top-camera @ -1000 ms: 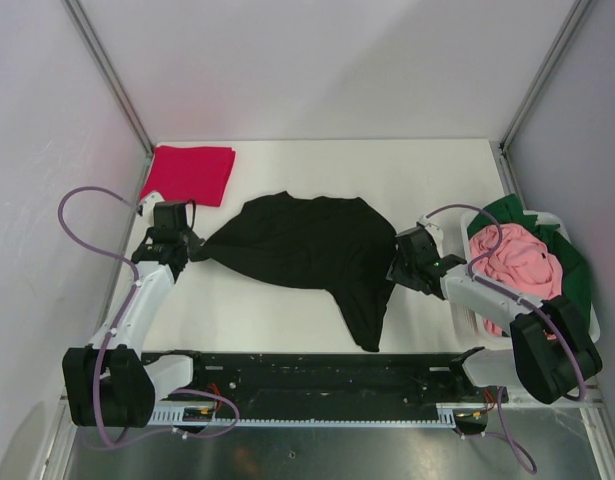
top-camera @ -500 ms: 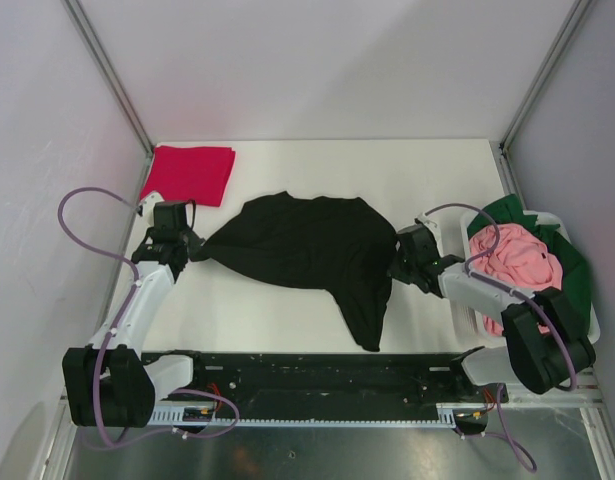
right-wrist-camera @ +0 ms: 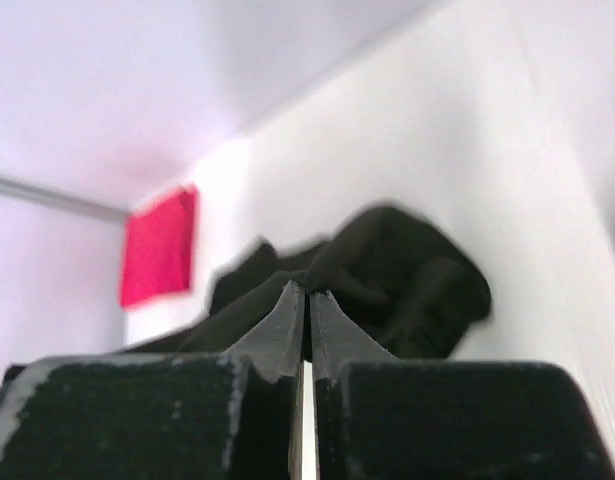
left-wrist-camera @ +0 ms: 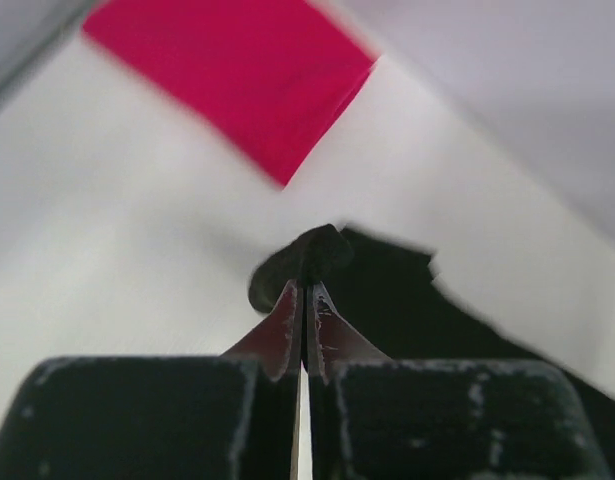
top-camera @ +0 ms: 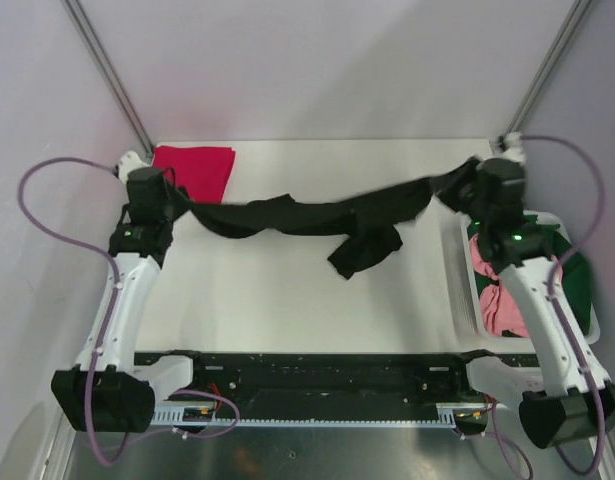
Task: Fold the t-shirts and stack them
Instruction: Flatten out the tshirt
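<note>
The black t-shirt (top-camera: 307, 217) hangs stretched in the air between both grippers, its middle sagging above the table with a fold drooping at centre right. My left gripper (top-camera: 179, 203) is shut on its left end (left-wrist-camera: 317, 255); in the left wrist view the fingers (left-wrist-camera: 283, 325) pinch the cloth. My right gripper (top-camera: 459, 185) is shut on the right end (right-wrist-camera: 387, 270), seen bunched beyond its tips (right-wrist-camera: 307, 293). A folded crimson t-shirt (top-camera: 195, 168) lies flat at the back left corner (left-wrist-camera: 237, 70). The pink t-shirt (top-camera: 499, 300) and dark green t-shirt (top-camera: 572, 275) lie in the basket.
The white plastic basket (top-camera: 465, 290) stands at the table's right edge, under my right arm. Grey walls with metal corner posts (top-camera: 112, 75) close in the table on three sides. A black rail (top-camera: 317, 370) runs along the near edge between the arm bases.
The right gripper shut on the black shirt's right side. Both arms then rose and swung toward the back, lifting the shirt off the table and pulling it taut between them.
</note>
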